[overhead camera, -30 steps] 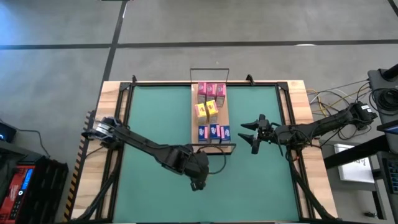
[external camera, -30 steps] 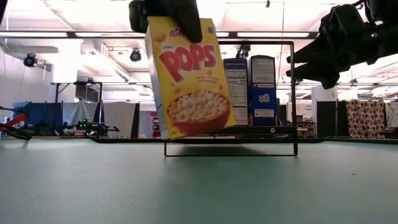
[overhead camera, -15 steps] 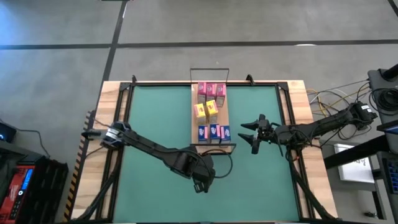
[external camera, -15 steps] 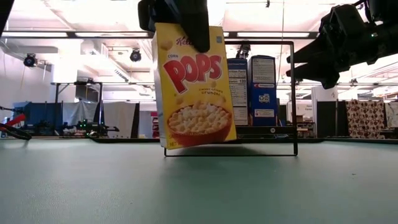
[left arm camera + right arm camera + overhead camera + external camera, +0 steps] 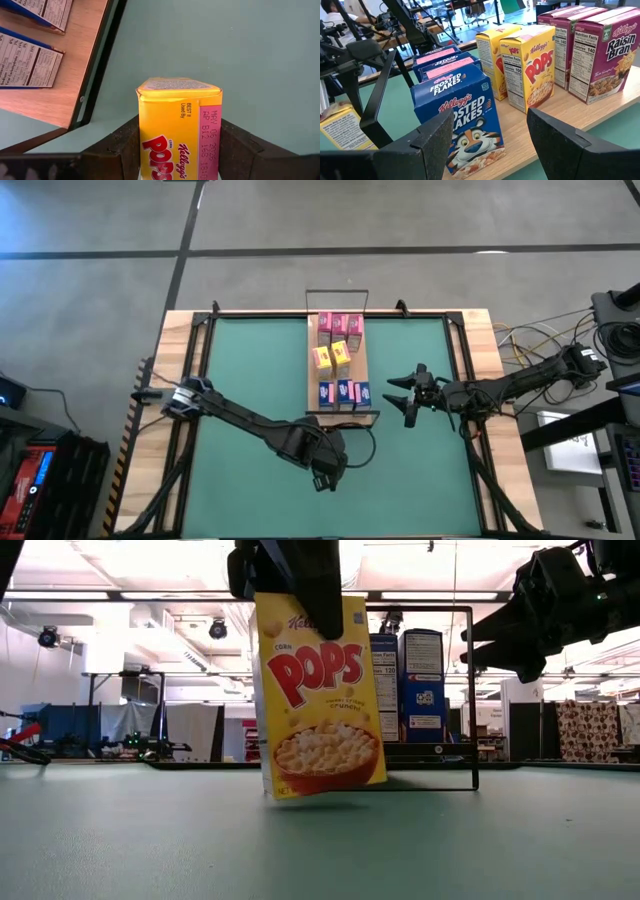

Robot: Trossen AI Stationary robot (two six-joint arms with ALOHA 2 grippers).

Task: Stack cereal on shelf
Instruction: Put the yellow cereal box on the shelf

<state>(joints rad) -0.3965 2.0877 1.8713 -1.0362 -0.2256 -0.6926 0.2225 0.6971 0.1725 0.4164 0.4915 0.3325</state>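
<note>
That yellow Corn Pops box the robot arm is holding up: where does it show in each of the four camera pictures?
High view: hidden under the left gripper, near the shelf's front end.
Low view: the yellow cardboard Corn Pops box hangs centre, tilted, gripped at its top.
Left wrist view: bottom centre, between that gripper's dark fingers.
Right wrist view: a yellow panel at the left edge, probably this box.
Shared landmark: the light-wood shelf board with blue Frosted Flakes boxes.

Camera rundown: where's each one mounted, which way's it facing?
High: overhead, straight down; both arms, shelf.
Low: table height, level; left pincer holding Corn Pops box.
Left wrist: past its fingers, same box.
Right wrist: open right pincer faces shelved Frosted Flakes.
Shared: low and left wrist both show the held box.
</note>
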